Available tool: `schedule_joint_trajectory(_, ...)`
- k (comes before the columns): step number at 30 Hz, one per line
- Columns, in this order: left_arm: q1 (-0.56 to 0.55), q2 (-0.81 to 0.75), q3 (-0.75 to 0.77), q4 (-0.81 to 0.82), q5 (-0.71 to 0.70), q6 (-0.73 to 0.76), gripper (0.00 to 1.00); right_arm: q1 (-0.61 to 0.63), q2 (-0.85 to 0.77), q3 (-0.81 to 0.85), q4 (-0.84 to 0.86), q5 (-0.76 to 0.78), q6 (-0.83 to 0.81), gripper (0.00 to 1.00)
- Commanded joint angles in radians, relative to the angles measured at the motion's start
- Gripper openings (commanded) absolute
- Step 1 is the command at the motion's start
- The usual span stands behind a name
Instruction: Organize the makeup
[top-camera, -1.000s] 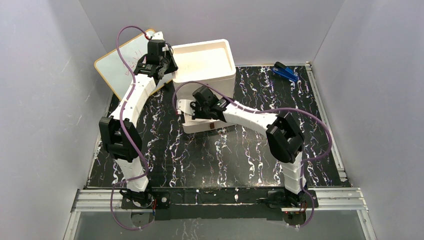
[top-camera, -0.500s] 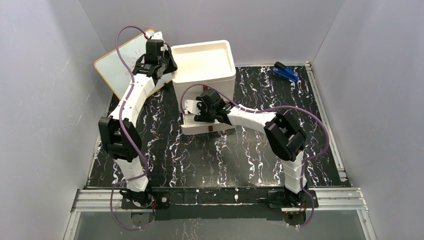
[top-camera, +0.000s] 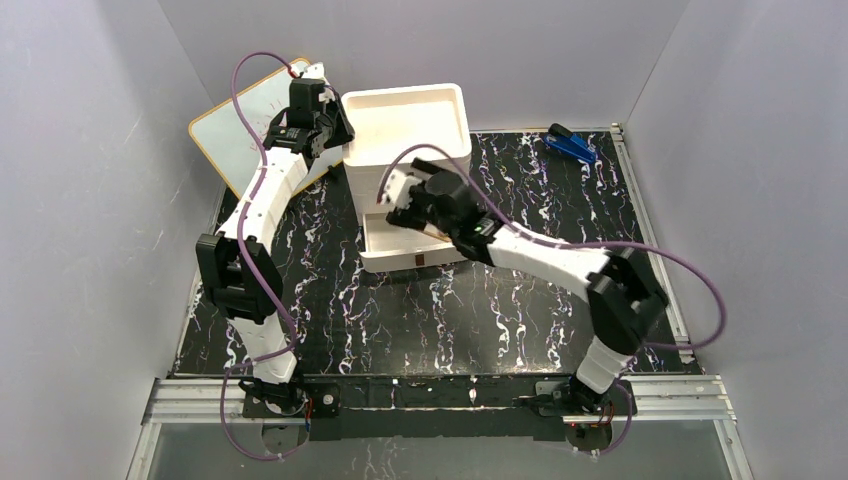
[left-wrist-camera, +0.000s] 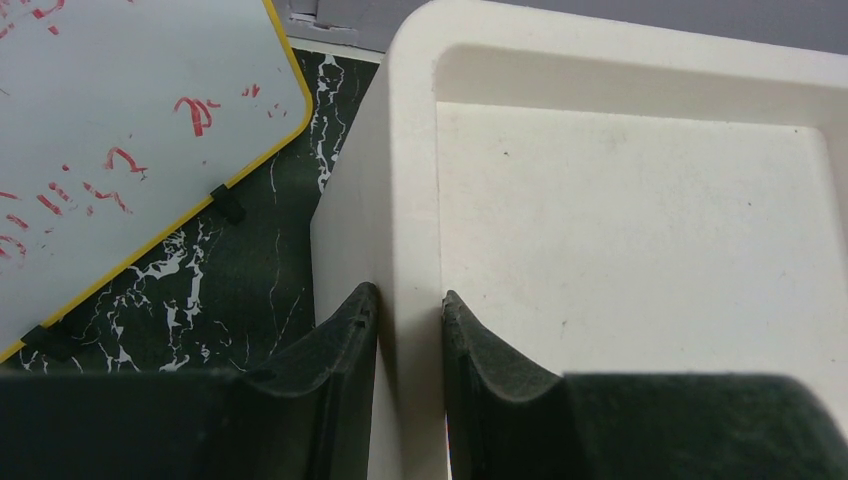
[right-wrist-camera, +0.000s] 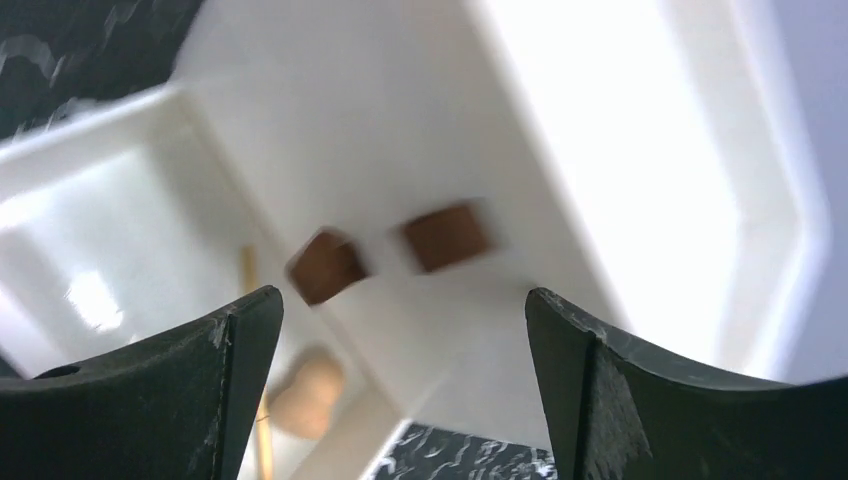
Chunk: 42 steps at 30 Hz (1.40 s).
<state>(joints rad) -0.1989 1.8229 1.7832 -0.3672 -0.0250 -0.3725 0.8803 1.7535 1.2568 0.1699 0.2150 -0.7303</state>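
Observation:
In the right wrist view a tan egg-shaped sponge (right-wrist-camera: 305, 395) and a thin yellow stick (right-wrist-camera: 262, 440) lie in the pulled-out lower drawer (right-wrist-camera: 100, 220), both blurred. My right gripper (right-wrist-camera: 400, 310) hangs open and holds nothing above the drawer front and its brown handles (right-wrist-camera: 447, 235). From above, the right gripper (top-camera: 393, 200) sits over the open drawer (top-camera: 412, 252), against the white drawer box (top-camera: 405, 125). My left gripper (left-wrist-camera: 410, 310) is shut on the box's left rim (left-wrist-camera: 410, 180), one finger on each side. The left gripper (top-camera: 338, 128) is at about the middle of that rim. The rest of the makeup is hidden.
A whiteboard with a yellow edge and red marks (top-camera: 235, 130) leans at the back left, close to the left arm. A blue clip-like object (top-camera: 572, 145) lies at the back right. Grey walls close in both sides of the black marbled table (top-camera: 450, 320).
My right gripper has gone from shut to open and has lifted back from the drawer toward the box, with its arm stretching out. The left gripper has not moved.

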Motion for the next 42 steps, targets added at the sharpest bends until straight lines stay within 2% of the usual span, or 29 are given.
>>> schedule_joint_trajectory(1, 0.013, 0.023, -0.04, -0.208, 0.069, 0.008, 0.0, -0.002, -0.215, -0.046, 0.249, 0.13, 0.186, 0.99)
schedule_joint_trajectory(7, 0.013, 0.03, -0.033, -0.208, 0.071, 0.005, 0.0, 0.065, -0.355, -0.113, 0.028, 0.212, 0.565, 0.99)
schedule_joint_trajectory(11, 0.013, 0.034, -0.031, -0.209, 0.071, 0.001, 0.0, 0.173, -0.381, -0.272, 0.083, 0.412, 0.736, 0.99)
schedule_joint_trajectory(14, 0.013, 0.036, -0.031, -0.208, 0.074, 0.001, 0.0, 0.22, -0.368, -0.349, 0.063, 0.534, 0.994, 0.99)
schedule_joint_trajectory(17, 0.013, 0.034, -0.033, -0.209, 0.074, 0.001, 0.0, 0.244, -0.323, -0.367, -0.042, 0.647, 1.253, 0.99)
schedule_joint_trajectory(21, 0.014, 0.029, -0.038, -0.208, 0.075, 0.001, 0.0, 0.254, -0.218, -0.313, -0.187, 0.748, 1.457, 0.99)
schedule_joint_trajectory(23, 0.013, 0.028, -0.04, -0.209, 0.076, 0.003, 0.0, 0.255, -0.172, -0.299, -0.18, 0.755, 1.476, 0.99)
schedule_joint_trajectory(27, 0.013, 0.027, -0.039, -0.209, 0.082, 0.007, 0.0, 0.253, -0.111, -0.294, -0.059, 0.723, 1.461, 0.99)
schedule_joint_trajectory(33, 0.014, 0.023, -0.044, -0.209, 0.083, 0.009, 0.0, 0.253, 0.037, -0.205, -0.028, 0.682, 1.447, 0.99)
schedule_joint_trajectory(42, 0.013, 0.024, -0.046, -0.21, 0.097, 0.015, 0.0, 0.215, 0.164, -0.086, 0.089, 0.644, 1.305, 0.99)
